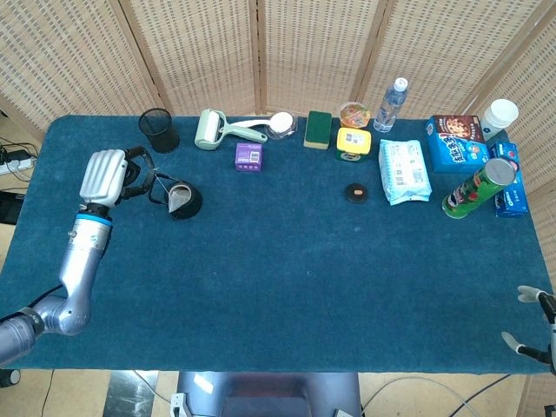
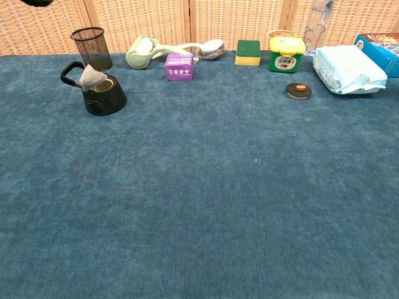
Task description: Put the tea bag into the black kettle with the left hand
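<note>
The black kettle (image 1: 186,207) (image 2: 105,98) stands on the blue table at the far left, handle toward the left. A white tea bag (image 1: 177,196) (image 2: 92,77) hangs at the kettle's open mouth, its lower edge at the rim. My left hand (image 1: 106,176) is just left of the kettle and pinches the bag's string; only a dark sliver of the left hand (image 2: 34,2) shows in the chest view. My right hand (image 1: 532,323) sits at the table's near right corner, fingers apart and holding nothing.
A black mesh cup (image 1: 159,129) (image 2: 90,45) stands right behind the kettle. A lint roller (image 1: 217,130), purple box (image 1: 248,156), sponge (image 1: 318,129) and yellow-green jar (image 1: 353,143) line the back. A small round lid (image 1: 355,192), wipes pack (image 1: 404,171) and snack boxes lie to the right.
</note>
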You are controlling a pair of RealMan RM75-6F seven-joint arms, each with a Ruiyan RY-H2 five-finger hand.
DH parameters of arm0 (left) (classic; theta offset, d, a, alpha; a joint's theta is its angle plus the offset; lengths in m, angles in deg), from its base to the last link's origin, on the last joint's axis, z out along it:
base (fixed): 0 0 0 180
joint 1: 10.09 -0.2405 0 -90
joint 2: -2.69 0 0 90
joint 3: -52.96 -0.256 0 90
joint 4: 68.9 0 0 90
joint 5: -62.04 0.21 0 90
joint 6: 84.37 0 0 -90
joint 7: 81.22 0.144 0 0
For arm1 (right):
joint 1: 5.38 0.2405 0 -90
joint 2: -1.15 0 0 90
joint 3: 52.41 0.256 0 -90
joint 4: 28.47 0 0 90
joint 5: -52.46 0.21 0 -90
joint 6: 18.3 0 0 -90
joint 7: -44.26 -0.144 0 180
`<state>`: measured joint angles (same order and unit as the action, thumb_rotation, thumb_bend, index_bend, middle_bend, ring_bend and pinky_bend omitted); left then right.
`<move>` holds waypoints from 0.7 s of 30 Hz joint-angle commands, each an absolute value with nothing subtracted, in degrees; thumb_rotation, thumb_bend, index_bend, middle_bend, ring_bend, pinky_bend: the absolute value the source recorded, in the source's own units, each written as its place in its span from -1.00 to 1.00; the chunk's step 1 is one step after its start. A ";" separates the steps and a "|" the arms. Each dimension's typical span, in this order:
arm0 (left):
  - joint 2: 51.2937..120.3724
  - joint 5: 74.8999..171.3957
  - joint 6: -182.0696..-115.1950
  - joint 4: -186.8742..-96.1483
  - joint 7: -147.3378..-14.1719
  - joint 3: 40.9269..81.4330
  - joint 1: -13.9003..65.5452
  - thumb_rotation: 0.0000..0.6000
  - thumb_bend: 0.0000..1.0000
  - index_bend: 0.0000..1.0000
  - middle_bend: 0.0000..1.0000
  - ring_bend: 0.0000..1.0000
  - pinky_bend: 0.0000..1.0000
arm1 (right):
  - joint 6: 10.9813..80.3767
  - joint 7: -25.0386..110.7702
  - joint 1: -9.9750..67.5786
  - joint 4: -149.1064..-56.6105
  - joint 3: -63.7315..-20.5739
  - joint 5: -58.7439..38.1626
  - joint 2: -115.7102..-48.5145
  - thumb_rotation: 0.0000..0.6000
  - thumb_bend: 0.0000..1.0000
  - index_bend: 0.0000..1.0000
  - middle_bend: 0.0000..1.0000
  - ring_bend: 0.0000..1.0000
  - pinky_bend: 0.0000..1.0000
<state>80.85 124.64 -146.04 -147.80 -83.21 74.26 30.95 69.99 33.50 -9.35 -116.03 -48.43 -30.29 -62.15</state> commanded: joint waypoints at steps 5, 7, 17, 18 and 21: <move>81.31 123.58 -144.80 -145.58 -83.80 74.28 31.26 1.00 0.02 0.33 1.00 0.96 0.80 | 69.37 34.45 -9.11 -116.65 -48.33 -29.77 -62.02 1.00 -0.80 -0.47 -0.26 -0.39 -0.16; 81.49 123.62 -144.65 -145.00 -83.92 74.11 31.26 1.00 0.02 0.33 1.00 0.96 0.80 | 69.21 34.62 -9.03 -116.79 -48.31 -29.68 -61.99 1.00 -0.80 -0.47 -0.26 -0.39 -0.16; 83.74 123.44 -142.03 -141.63 -84.79 72.45 31.60 1.00 0.02 0.33 1.00 0.96 0.80 | 68.91 35.74 -8.87 -117.73 -48.28 -29.42 -61.80 1.00 -0.80 -0.48 -0.26 -0.39 -0.16; 83.85 123.56 -142.04 -141.45 -84.91 72.46 31.64 1.00 0.02 0.33 1.00 0.96 0.80 | 68.92 35.80 -8.90 -117.81 -48.28 -29.34 -61.75 1.00 -0.80 -0.48 -0.26 -0.39 -0.16; 83.96 123.81 -141.88 -141.23 -85.17 72.62 31.90 1.00 0.02 0.33 1.00 0.96 0.80 | 68.99 35.87 -8.97 -118.01 -48.28 -29.26 -61.71 1.00 -0.80 -0.47 -0.26 -0.39 -0.16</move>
<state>83.94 123.79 -141.91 -141.26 -85.15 72.60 31.87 68.99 35.87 -8.97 -118.01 -48.28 -29.26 -61.71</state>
